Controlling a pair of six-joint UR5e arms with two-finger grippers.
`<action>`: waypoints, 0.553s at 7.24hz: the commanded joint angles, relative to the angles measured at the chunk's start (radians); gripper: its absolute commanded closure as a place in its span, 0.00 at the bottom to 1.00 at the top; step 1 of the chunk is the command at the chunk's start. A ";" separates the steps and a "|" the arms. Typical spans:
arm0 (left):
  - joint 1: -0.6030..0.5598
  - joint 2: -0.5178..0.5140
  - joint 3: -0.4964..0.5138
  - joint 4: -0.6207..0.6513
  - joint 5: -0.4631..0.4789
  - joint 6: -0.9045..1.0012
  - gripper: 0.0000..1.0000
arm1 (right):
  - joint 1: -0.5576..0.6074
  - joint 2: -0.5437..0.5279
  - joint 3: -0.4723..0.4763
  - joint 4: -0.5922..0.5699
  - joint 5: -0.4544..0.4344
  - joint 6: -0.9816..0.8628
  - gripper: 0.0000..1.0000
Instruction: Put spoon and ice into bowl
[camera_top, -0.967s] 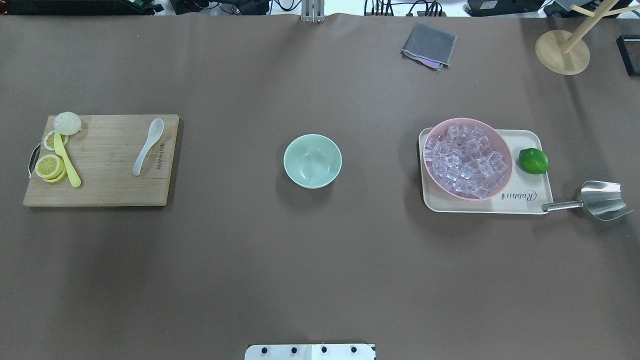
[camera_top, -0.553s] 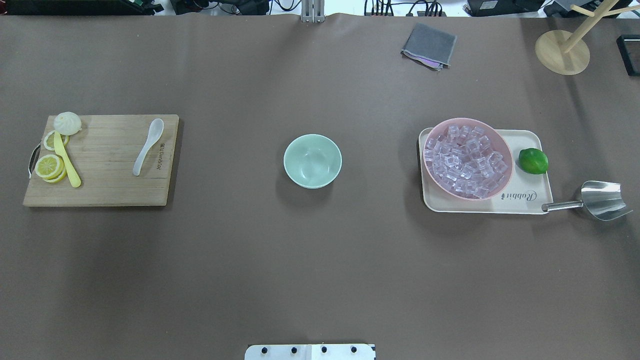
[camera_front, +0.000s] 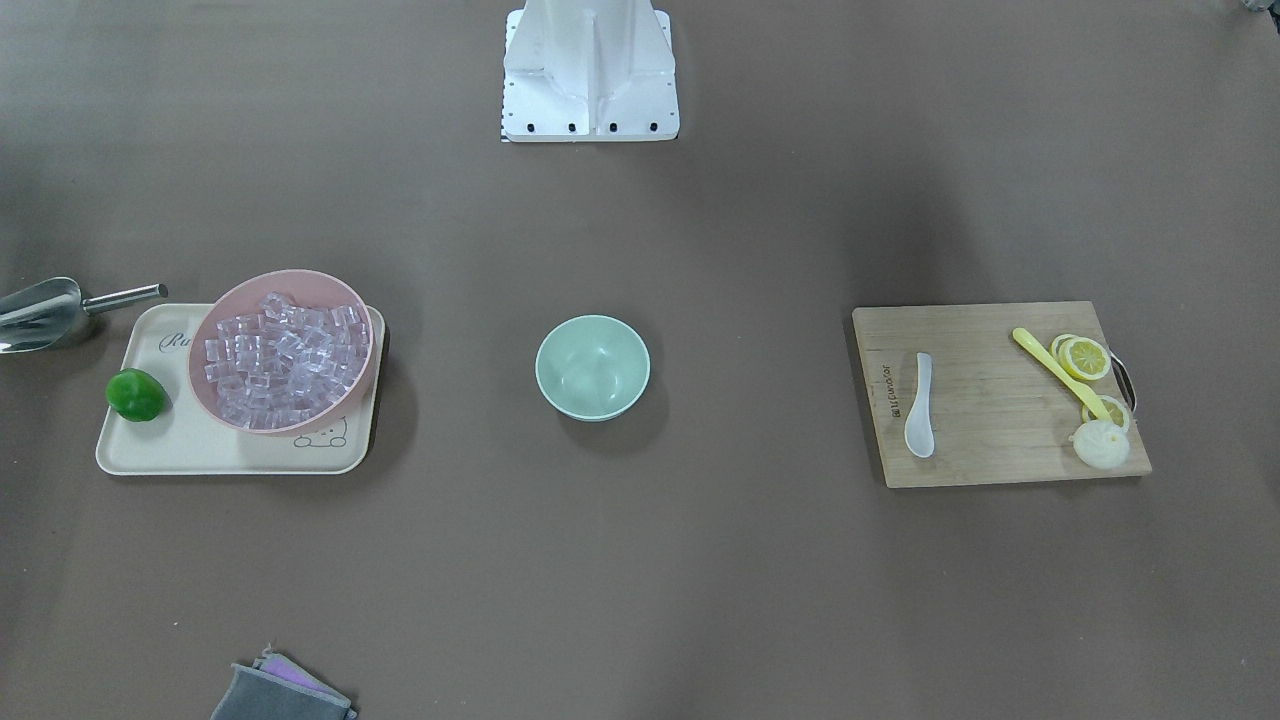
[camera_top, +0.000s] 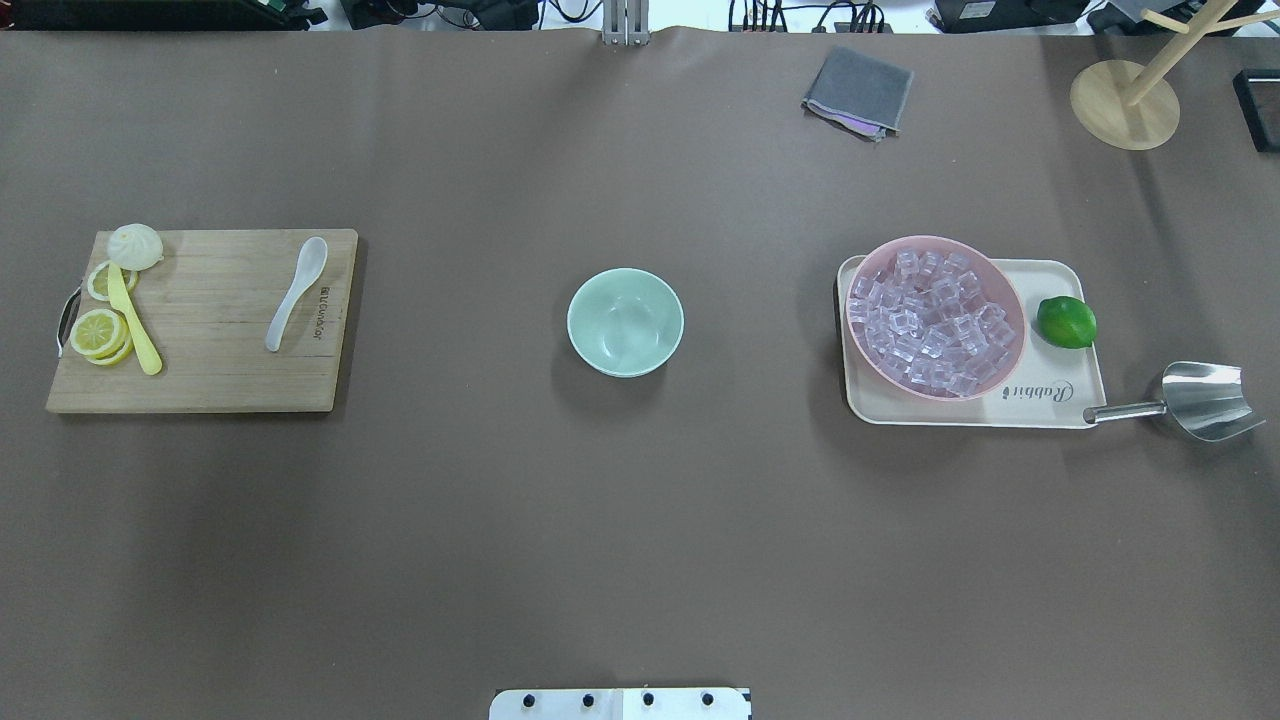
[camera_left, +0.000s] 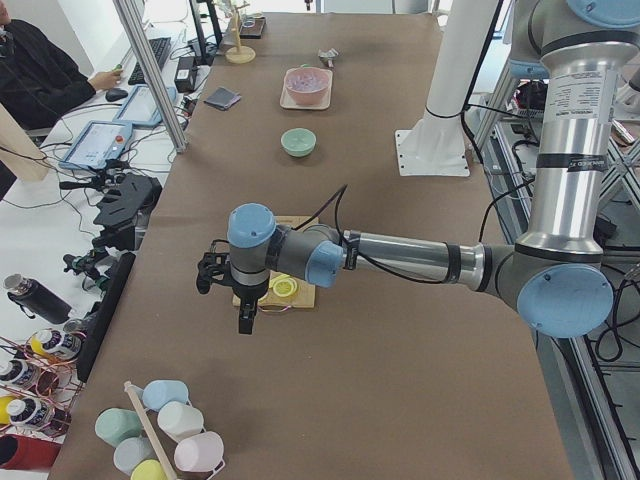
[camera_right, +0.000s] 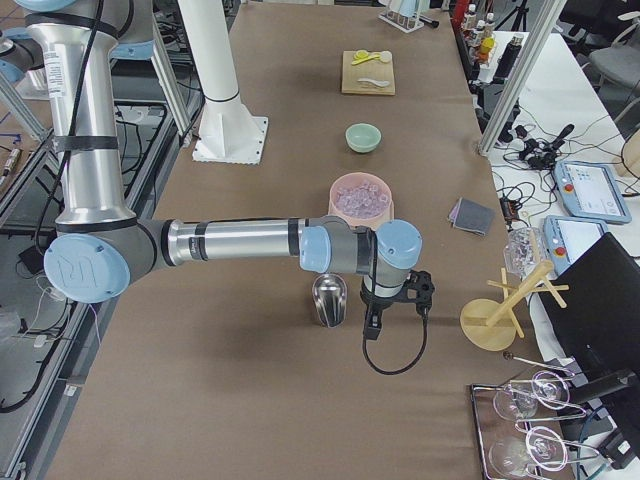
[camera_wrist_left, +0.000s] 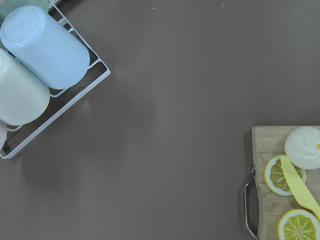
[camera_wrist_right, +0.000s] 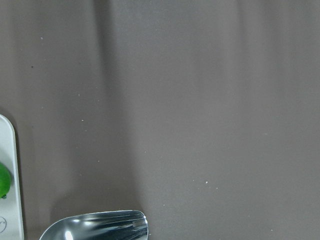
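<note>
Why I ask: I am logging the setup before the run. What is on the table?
spoon: one, white, on the cutting board.
ice: many cubes, clear, in the pink bowl.
bowl: one, mint green, empty, table centre.
pink bowl: one, pink, on the tray.
tray: one, cream, table's right side.
lime: one, green, on the tray.
scoop: one, silver, beside the tray.
cutting board: one, wooden, table's left side.
lemon slices: several, yellow, board's left edge.
yellow knife: one, across the slices.
bun: one, white, board's far corner.
cloth: one, grey, far edge.
left gripper: one, black, past the board.
right gripper: one, black, by the scoop.
</note>
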 joint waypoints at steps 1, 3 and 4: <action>0.035 -0.037 -0.033 -0.016 0.004 0.000 0.02 | -0.002 0.012 0.028 0.005 0.021 -0.001 0.00; 0.179 -0.109 -0.028 -0.236 0.011 -0.066 0.02 | -0.054 0.122 0.020 0.023 0.012 0.000 0.00; 0.233 -0.123 -0.030 -0.263 0.007 -0.120 0.02 | -0.089 0.182 0.019 0.034 0.017 0.033 0.00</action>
